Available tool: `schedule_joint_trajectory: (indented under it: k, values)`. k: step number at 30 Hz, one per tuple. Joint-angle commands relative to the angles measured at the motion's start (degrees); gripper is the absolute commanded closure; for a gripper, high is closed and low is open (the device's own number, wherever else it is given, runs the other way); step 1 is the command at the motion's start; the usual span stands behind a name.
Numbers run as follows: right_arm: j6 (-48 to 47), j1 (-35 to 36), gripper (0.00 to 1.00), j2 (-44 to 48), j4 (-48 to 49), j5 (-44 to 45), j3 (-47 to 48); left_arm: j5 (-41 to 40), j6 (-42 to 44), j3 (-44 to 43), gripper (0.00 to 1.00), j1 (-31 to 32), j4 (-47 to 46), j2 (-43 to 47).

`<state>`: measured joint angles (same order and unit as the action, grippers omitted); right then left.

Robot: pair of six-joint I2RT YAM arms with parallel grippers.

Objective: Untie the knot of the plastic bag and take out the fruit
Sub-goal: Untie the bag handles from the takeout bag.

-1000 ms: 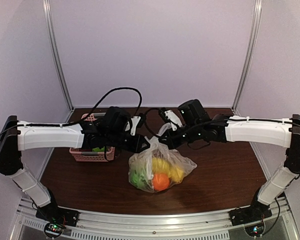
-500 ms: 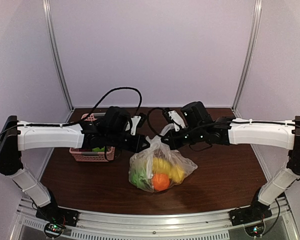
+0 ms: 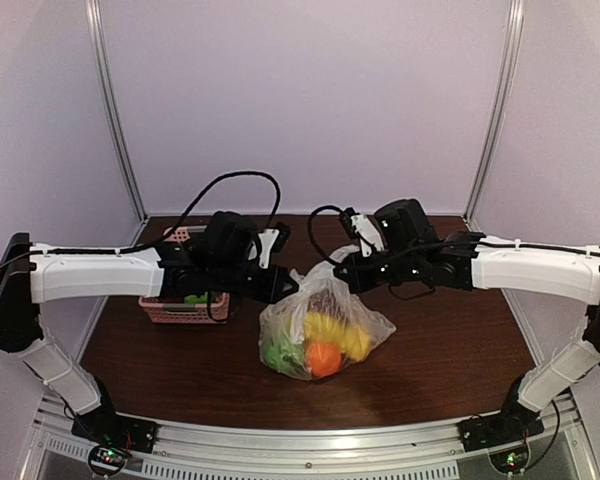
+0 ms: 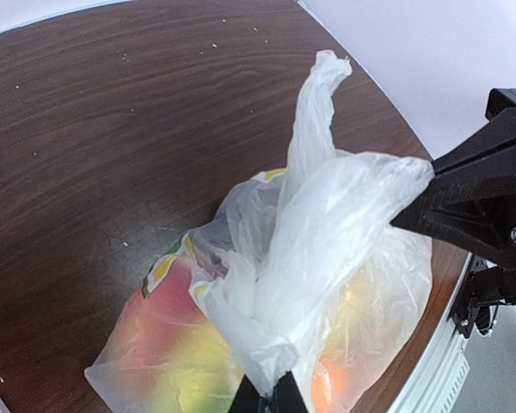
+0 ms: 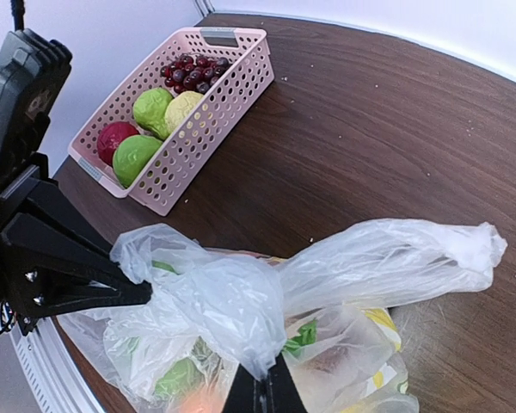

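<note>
So the plastic bag (image 3: 325, 325) is parked mid-table (image 3: 450, 350), with the pink basket (image 3: 180, 305) off at its 9 o'clock. It's being held from both sides. One stretch of handle film is pinched in the left gripper (image 4: 271, 397) at about 10 o'clock of the bag, and another in the right gripper (image 5: 262, 391) at about 1 o'clock. Both pairs of fingers are pressed tight on plastic. The knot (image 5: 241, 314) looks to be bunched between the two pinches, presumably so it can be worked loose by tugging the film apart. The fruit (image 3: 323, 358) is all kept inside, and the bag is probably anchored by that weight. The thin film could get torn if it's yanked.
</note>
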<state>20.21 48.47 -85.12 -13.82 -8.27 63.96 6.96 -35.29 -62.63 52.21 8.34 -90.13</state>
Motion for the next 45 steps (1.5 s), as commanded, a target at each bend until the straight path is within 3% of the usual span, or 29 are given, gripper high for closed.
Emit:
schedule_joint_trajectory:
  k: [1, 15, 23, 26, 38, 45]
  values:
    - [1.57, -1.35, 1.0, 2.19, -0.29, 3.65, -2.54, -2.31, -1.46, 2.39, 1.0, -0.79, 0.42, 2.31]
    - [3.24, -1.53, 1.0, 3.31, 2.06, 0.43, -6.13, 0.03, -1.28, 5.59, 1.0, -1.05, -2.09, 3.79]
    - [-0.27, -1.54, 0.61, 6.63, -2.47, -0.9, -2.43, 3.34, 1.34, 5.33, 1.0, -1.05, -3.4, 4.25]
    - [-2.86, -1.62, 0.52, 5.62, -5.79, -1.14, 0.75, 3.84, 1.36, 5.33, 1.0, -1.05, -3.69, 4.02]
    - [-11.1, -1.8, 0.39, -5.27, -12.11, -6.76, 11.86, 4.36, 0.92, 5.41, 1.0, -1.05, -4.26, 3.9]
    - [-12.72, -1.1, 0.36, -7.33, -11.0, -12.28, 12.02, 3.93, 0.34, 5.25, 1.0, -1.06, -3.95, 3.49]
